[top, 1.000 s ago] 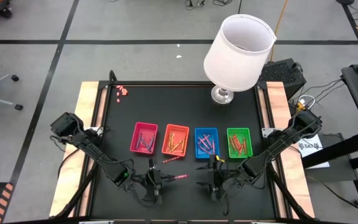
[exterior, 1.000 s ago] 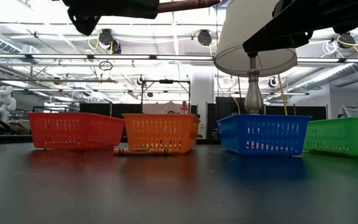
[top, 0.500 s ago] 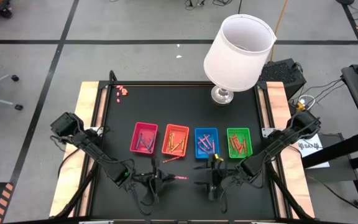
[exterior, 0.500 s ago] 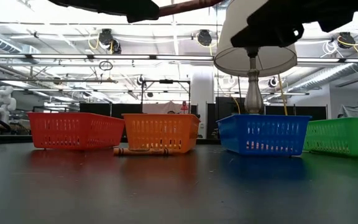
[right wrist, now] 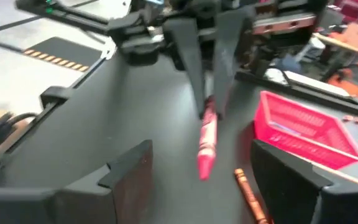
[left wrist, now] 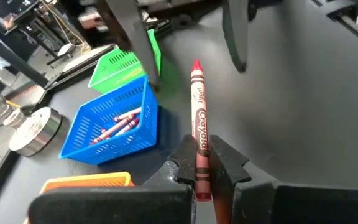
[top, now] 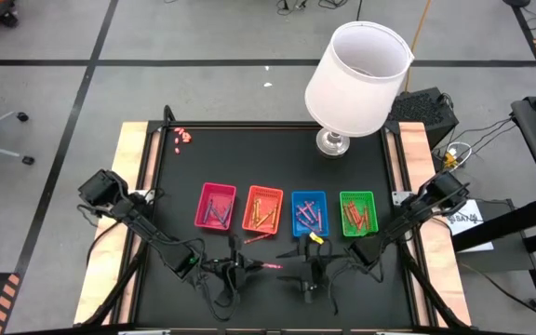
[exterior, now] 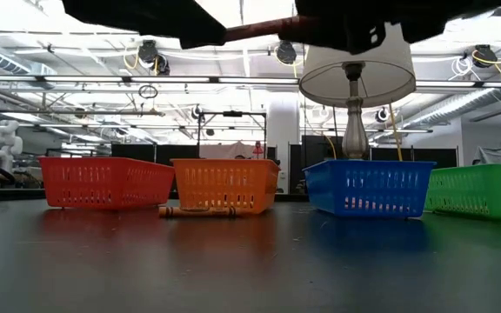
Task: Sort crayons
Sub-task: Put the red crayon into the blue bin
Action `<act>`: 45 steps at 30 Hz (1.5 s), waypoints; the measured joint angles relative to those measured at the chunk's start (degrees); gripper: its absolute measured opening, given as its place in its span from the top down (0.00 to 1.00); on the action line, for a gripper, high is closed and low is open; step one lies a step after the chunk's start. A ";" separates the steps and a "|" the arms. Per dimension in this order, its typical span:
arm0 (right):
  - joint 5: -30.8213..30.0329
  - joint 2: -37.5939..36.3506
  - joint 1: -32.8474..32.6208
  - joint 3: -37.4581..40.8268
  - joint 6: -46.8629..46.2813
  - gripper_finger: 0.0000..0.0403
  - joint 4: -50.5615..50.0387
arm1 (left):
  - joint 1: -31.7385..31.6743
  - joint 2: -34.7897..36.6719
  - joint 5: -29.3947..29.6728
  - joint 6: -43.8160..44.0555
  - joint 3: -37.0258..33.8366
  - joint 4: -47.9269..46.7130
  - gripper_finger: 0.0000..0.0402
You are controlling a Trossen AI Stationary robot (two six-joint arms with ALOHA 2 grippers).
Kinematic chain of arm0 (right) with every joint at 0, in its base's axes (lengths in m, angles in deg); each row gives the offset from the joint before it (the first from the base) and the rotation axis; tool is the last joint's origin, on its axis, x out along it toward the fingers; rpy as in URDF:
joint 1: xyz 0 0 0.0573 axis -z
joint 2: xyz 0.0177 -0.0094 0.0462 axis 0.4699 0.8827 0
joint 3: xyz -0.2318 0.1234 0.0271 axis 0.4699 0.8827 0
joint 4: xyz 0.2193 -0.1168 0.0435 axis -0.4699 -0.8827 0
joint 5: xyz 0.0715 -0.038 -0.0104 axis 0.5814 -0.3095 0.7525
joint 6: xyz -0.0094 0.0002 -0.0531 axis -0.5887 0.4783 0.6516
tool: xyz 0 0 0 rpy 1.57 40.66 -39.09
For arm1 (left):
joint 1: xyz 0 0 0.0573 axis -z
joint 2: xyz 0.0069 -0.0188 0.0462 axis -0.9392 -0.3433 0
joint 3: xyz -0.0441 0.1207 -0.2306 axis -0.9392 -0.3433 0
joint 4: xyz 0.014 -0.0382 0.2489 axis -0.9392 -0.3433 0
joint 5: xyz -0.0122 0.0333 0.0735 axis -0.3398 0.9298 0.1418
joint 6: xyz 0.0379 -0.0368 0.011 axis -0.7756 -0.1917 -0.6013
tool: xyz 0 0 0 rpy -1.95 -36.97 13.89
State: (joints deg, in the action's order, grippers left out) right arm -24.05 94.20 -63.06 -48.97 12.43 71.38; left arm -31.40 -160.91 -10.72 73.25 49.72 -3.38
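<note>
My left gripper (top: 249,267) is shut on a red crayon (left wrist: 197,118) above the table's near middle. My right gripper (top: 296,270) faces it from the right, open, with the crayon's pointed tip (right wrist: 204,171) aimed into the gap between its fingers and touching neither. Pink (top: 216,206), orange (top: 262,208), blue (top: 308,212) and green (top: 358,212) trays stand in a row behind, with crayons lying in them. One loose crayon (top: 257,238) lies flat on the table in front of the orange tray. My left gripper pinches the red crayon's blunt end (left wrist: 200,169) between its two fingers. The fingers come nearly level from the table's left and lie along the crayon. Most of the crayon sticks out past the fingertips toward the right gripper, lifted clear of the table.
A lamp with a white shade (top: 357,79) stands at the table's far right. Tiny pink-red bits (top: 183,137) lie at the far left corner. The black table top (top: 249,158) behind the trays is bare.
My right gripper has moved toward the table's left, closer to the crayon's tip, and has stayed open. My left gripper has kept its place, still shut on the crayon, and has rolled about its own pointing line.
</note>
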 joint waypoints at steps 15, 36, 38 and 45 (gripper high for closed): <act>3.02 2.71 2.14 0.00 0.70 0.52 3.67 | -0.33 0.00 -0.09 5.75 0.00 0.05 0.96; 3.93 2.71 3.11 0.00 0.57 0.91 3.52 | -0.68 -0.04 -0.32 16.26 -0.02 -0.01 0.96; 3.93 2.71 3.11 0.00 0.57 0.94 3.50 | -0.66 -0.04 -0.32 16.27 -0.02 -0.03 0.96; 3.99 2.71 3.11 0.00 0.57 0.98 3.48 | -0.67 -0.04 -0.78 16.40 -0.02 0.23 0.90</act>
State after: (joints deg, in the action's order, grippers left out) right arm -20.06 96.91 -59.95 -48.97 13.00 74.86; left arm -32.07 -160.96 -11.50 89.65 49.70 -3.14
